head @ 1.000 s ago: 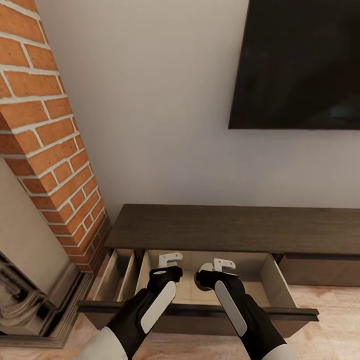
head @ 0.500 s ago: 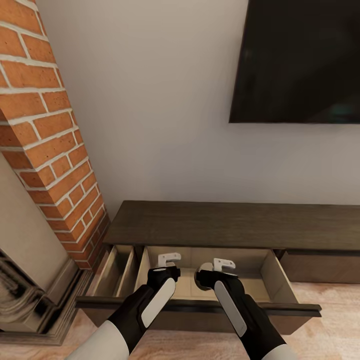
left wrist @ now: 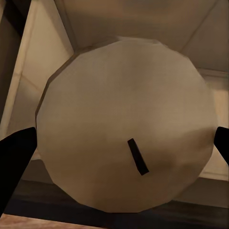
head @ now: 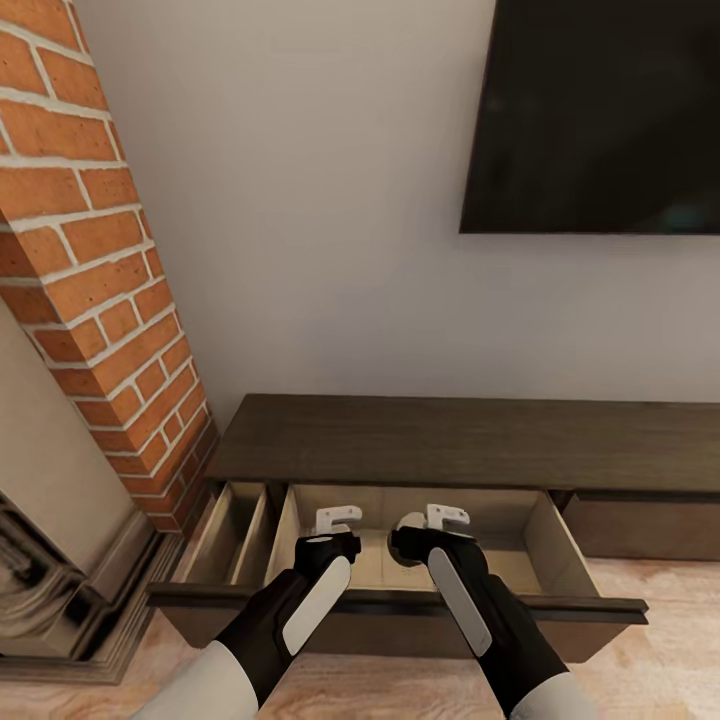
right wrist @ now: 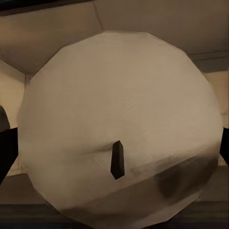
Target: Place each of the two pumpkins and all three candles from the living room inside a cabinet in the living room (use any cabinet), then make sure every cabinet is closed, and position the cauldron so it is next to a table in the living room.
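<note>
Candles clamped, one per end effector: left end effector [head: 333, 520] grips candle [left wrist: 125, 126], right end effector [head: 437, 518] grips second candle [right wrist: 121, 126], both above open cabinet [head: 470, 440] drawer [head: 545, 530]. Likely light, rigid, waxy-slick; side-wall grip suits.

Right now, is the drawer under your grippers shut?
No: the cabinet drawer stands pulled out, its pale inside showing.

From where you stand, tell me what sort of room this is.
Most likely a living room: a dark screen hangs on the wall above a long low cabinet, beside a brick chimney breast.
</note>
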You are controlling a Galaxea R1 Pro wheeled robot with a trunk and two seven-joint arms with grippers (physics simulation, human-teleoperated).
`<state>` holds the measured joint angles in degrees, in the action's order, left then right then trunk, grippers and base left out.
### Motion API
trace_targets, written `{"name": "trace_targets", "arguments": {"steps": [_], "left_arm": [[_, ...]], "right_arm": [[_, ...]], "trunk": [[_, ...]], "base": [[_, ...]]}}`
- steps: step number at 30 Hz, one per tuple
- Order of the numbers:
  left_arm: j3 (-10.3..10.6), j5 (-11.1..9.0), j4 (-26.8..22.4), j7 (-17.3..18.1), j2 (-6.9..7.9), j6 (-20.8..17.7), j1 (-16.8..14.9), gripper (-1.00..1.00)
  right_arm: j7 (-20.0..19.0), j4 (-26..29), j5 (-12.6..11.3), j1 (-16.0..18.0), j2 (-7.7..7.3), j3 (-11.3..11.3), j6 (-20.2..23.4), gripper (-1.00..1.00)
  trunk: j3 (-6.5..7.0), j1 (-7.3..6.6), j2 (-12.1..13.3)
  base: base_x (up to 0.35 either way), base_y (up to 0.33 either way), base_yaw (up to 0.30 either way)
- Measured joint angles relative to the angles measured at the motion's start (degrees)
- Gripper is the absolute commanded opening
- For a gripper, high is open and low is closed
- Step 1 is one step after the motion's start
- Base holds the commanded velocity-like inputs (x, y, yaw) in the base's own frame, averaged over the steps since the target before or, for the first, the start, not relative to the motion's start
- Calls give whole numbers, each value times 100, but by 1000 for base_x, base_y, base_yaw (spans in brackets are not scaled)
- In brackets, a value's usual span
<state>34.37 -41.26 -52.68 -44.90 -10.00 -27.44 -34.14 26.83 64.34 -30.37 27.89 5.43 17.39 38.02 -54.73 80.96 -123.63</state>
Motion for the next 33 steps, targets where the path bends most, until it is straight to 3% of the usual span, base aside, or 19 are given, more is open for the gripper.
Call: {"name": "trace_targets", "arguments": {"steps": [14,33], "left_arm": [[-1,-8,-11,67,0,17,0,-100],[9,-2,-105,85,0,2,-1,-100]], "right_arm": [[7,-87,-16,80,29,2,18,-100],[-2,-86,-17,80,30,18,8,-100]], "trunk": [[-252,308,-561],[-252,307,-563]], "base": [[0,0,0],[45,16,0]]}}
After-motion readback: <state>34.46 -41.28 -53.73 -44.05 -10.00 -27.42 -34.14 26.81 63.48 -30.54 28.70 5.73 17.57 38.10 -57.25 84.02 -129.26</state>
